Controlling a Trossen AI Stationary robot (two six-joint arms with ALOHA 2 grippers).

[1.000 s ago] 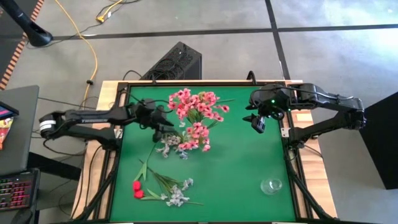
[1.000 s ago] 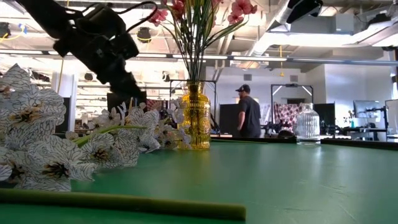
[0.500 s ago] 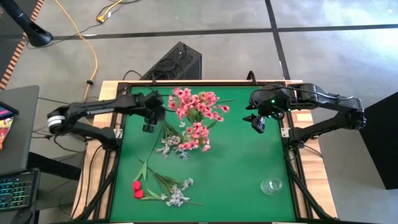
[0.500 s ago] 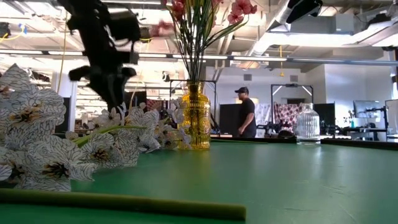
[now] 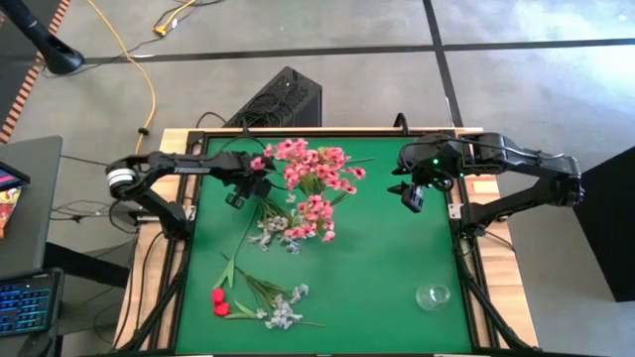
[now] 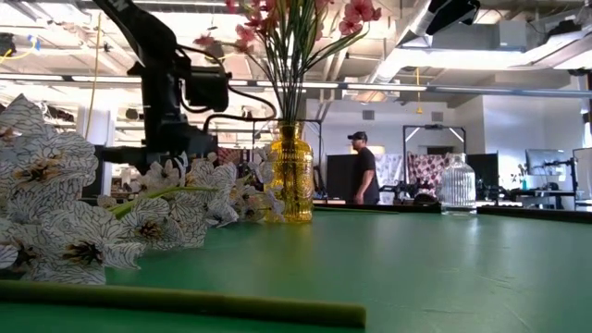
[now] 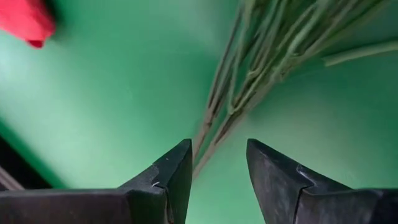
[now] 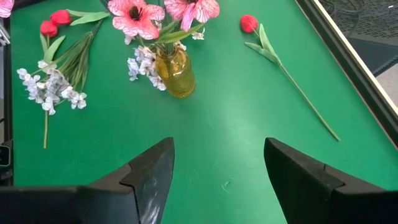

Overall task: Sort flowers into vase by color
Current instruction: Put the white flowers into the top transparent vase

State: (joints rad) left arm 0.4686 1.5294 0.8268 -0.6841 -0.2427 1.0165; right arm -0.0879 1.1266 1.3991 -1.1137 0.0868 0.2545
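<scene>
Pink flowers (image 5: pixel 313 178) stand in a yellow vase (image 6: pixel 290 176) at the table's middle. A white spray (image 5: pixel 273 233) lies beside it, its green stems (image 7: pixel 249 68) flat on the mat. My left gripper (image 7: pixel 217 168) points down over those stems, open, with nothing between its fingers; it also shows in the high view (image 5: pixel 238 193). Another white spray (image 5: pixel 283 309) and red buds (image 5: pixel 218 300) lie near the front left. A red bud (image 8: pixel 249 23) on a long stem lies near the far edge. My right gripper (image 8: pixel 217 168) hangs open, high at the far right.
A clear glass vase (image 5: pixel 434 296) stands at the front right. Open green mat (image 5: pixel 387 258) lies between it and the yellow vase. A black frame (image 5: pixel 466 228) rims the table. A person (image 6: pixel 368 166) walks in the room far behind.
My left gripper has drawn back from the vase toward the table's left edge, sunk a little, rolled and tipped from near level to pointing down over the white spray's stems. A pink blossom on the bunch's left side now hangs farther out to the left.
</scene>
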